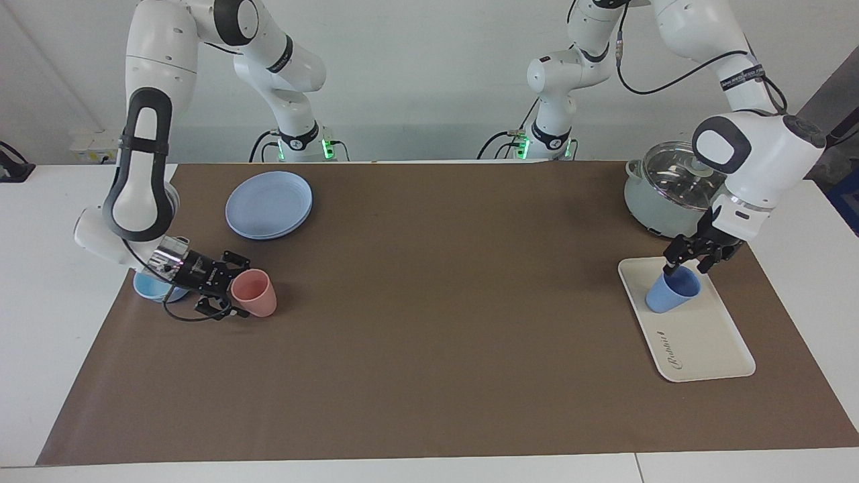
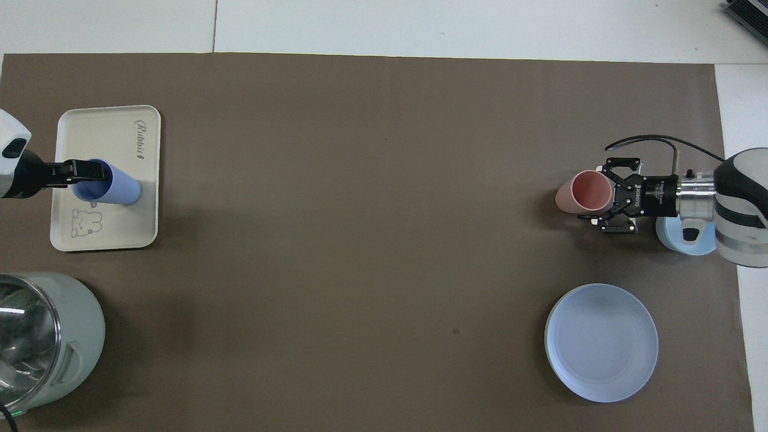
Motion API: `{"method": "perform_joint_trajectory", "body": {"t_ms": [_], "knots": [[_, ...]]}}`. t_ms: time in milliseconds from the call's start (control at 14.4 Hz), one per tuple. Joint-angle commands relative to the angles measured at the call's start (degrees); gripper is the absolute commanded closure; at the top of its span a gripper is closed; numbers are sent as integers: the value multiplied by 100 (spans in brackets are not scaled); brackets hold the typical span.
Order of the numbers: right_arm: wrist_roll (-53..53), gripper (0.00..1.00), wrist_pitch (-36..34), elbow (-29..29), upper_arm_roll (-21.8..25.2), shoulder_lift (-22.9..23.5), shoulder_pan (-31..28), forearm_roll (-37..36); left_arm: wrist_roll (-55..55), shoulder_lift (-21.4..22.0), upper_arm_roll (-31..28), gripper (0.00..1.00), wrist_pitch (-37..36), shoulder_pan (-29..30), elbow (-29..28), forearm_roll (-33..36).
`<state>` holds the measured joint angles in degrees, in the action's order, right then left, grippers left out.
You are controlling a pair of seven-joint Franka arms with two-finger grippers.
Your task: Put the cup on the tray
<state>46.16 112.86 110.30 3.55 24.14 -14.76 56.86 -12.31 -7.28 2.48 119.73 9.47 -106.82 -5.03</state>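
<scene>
standing mouth-up on the tray [image 1: 698,342], at its end nearer the robots: the cup [image 1: 671,293], medium blue. left gripper [image 1: 686,264] at the cup's rim, fingers parted; contact with the rim uncertain. right gripper [image 1: 227,290] low at the pink tumbler [image 1: 254,292], jaws about its rim, beside the light-blue bowl [image 1: 153,288]. blue plate [image 1: 269,204] nearer the robots.

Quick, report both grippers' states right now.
Left gripper: open, over the cup standing on the tray.
Right gripper: at the pink tumbler; open or shut cannot be told.
</scene>
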Motion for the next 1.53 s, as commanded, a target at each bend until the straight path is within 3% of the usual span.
{"method": "perform_joint_trajectory", "body": {"t_ms": [0, 279, 627, 766, 975, 1114, 1254, 1463], "knots": [[-151, 2, 113, -43, -3, -76, -115, -411, -17, 138, -46, 0, -888, -427, 451, 651], [-422, 2, 579, -44, 41, -400, -98, -1219, -17, 630, -19, 0, -1591, -806, 513, 916], [-1133, 2, 483, -44, 6, -1182, 60, -3046, 647, 947, 200, 0, -2743, -903, 1110, 776], [-1704, 2, 413, -35, 6, -1428, 183, -3758, 958, 1184, 288, 0, -2946, -903, 1042, 767], [-2661, 1, -166, -35, -47, -1823, 411, -4507, 932, 1264, 288, 0, -2902, -895, 873, 758], [-3339, 1, -728, -44, -47, -2131, 797, -4902, 958, 1063, 254, 0, -3165, -825, 1363, 321], [-3377, 1, -1124, -35, -47, -2360, 1114, -5149, 941, 887, 236, 0, -3342, -842, 1612, 397], [-3386, 1, -1337, -44, -56, -2633, 1396, -5300, 783, 921, 227, 0, -3272, -851, 1516, 380]]}}
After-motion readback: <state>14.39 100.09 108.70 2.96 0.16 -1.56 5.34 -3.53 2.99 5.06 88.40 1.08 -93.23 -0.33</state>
